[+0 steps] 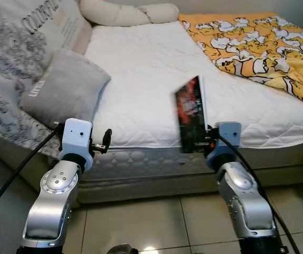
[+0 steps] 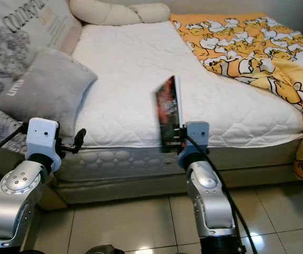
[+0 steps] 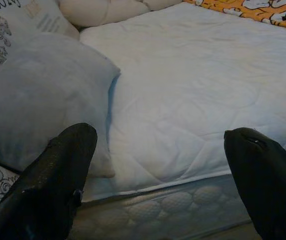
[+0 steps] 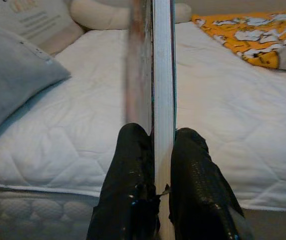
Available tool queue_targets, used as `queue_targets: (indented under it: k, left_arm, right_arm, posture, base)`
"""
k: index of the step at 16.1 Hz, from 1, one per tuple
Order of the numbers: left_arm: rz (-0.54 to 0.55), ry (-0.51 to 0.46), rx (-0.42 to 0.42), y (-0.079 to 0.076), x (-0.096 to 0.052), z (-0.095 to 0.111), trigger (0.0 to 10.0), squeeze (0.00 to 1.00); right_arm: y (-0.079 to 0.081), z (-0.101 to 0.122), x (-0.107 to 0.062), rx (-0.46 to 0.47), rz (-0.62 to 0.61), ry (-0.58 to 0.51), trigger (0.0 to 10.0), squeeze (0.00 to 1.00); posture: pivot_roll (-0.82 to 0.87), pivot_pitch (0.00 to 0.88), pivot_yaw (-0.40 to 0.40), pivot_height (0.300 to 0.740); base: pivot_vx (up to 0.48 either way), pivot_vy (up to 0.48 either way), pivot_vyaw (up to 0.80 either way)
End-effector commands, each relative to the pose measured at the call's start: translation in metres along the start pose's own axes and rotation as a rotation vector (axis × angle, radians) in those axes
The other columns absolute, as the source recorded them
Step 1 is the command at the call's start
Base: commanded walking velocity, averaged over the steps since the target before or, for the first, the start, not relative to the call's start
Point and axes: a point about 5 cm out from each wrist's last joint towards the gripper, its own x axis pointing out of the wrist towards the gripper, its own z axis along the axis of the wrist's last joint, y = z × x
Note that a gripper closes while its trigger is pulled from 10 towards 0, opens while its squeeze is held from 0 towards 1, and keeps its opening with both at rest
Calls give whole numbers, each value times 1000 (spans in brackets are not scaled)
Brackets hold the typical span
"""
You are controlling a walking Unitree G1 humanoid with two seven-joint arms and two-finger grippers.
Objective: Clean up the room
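Right gripper [image 4: 155, 150] pinches a thin dark-covered book [image 1: 191, 114] upright at the mattress's [image 1: 151, 69] front edge; left gripper [image 3: 158, 150], fingers spread, is near the grey pillow [image 1: 64, 87].

bed: mattress [image 1: 151, 74] spans the view ahead, its near edge just beyond both grippers
floor: tiled floor [image 1: 157, 222] in front of the bed, under both arms
grey pillow: grey pillow [image 1: 64, 87] on the mattress's left edge, leaning on the printed duvet
printed duvet: printed duvet [image 1: 14, 58] far left, hanging off the left side of the bed, behind the pillow
bolster: long bolster pillow [image 1: 125, 13] at the far head end, behind the bare mattress
cartoon blanket: cartoon blanket [image 1: 268, 47] on the right side, draped over the right edge
left gripper: left gripper [image 1: 105, 142] front left, just before the near edge, right of the pillow's lower corner, fingers apart
right gripper: right gripper [image 4: 155, 175] front centre-right, before the near edge
book: book [image 1: 191, 114] upright, clamped by its lower edge between the right gripper's fingers, over the mattress's near edge
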Motion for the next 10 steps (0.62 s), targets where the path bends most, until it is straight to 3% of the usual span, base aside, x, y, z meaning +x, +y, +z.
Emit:
queue_targets:
  k: [1, 4, 6, 10]
  left_arm:
    - [-6, -14, 9, -1, 2, 3, 10000, 671]
    - [-3, -14, 6, 0, 3, 3, 10000, 675]
    - [5, -13, 6, 2, 3, 3, 10000, 678]
    - [7, -10, 8, 3, 3, 3, 10000, 678]
  right_arm:
    - [-1, 10, 3, -1, 5, -52, 10000, 0]
    - [-1, 9, 3, 12, 4, -45, 10000, 0]
    - [1, 9, 4, -28, 27, -37, 10000, 0]
    - [1, 8, 3, -32, 28, -35, 10000, 0]
  posture:
    - [-12, 0, 29, 740]
    - [-12, 0, 29, 740]
    - [-11, 0, 30, 740]
    - [-10, 0, 30, 740]
  base:
    - [0, 0, 0]
    - [0, 0, 0]
    - [0, 0, 0]
    - [0, 0, 700]
